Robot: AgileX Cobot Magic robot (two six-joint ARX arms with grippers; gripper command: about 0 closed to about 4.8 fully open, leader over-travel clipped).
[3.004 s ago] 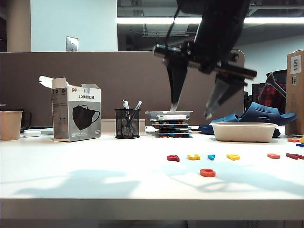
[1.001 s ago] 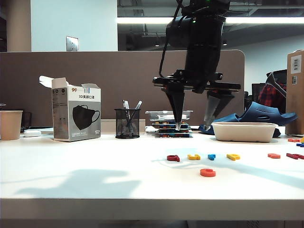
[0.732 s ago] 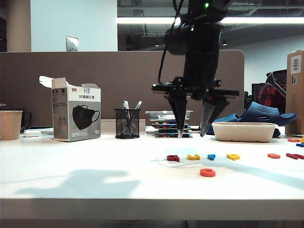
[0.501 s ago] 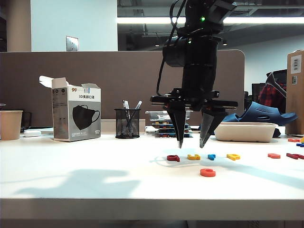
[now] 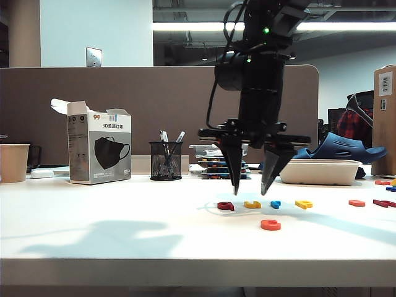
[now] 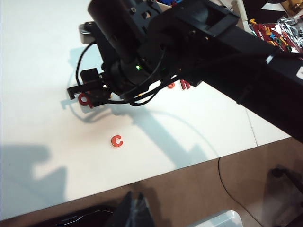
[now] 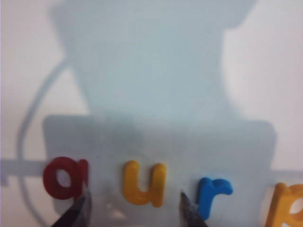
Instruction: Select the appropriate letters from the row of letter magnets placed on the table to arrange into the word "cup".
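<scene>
On the white table [image 5: 124,229] the letter magnets lie in a row: dark red [image 5: 225,205], yellow "u" [image 5: 252,204], blue [image 5: 275,203], yellow "p" [image 5: 303,203]. The orange-red "c" [image 5: 270,224] lies alone nearer the front edge. My right gripper [image 5: 251,185] points down just above the row, open, its fingertips [image 7: 78,210] either side of the yellow "u" [image 7: 143,182]; the dark red letter [image 7: 64,177] and blue letter [image 7: 213,191] flank it. My left gripper [image 6: 137,210] looks shut and empty, off the table's edge, far from the "c" [image 6: 117,140].
A mask box [image 5: 99,148], a mesh pen holder [image 5: 166,161] and a paper cup [image 5: 13,162] stand at the back left. A beige tray [image 5: 317,171], a stack of boxes [image 5: 219,162] and more loose letters [image 5: 356,202] are at the back and right.
My right gripper has come down from high above the table to just over the letter row, narrowing its jaws and settling around the yellow "u". The letters have not moved.
</scene>
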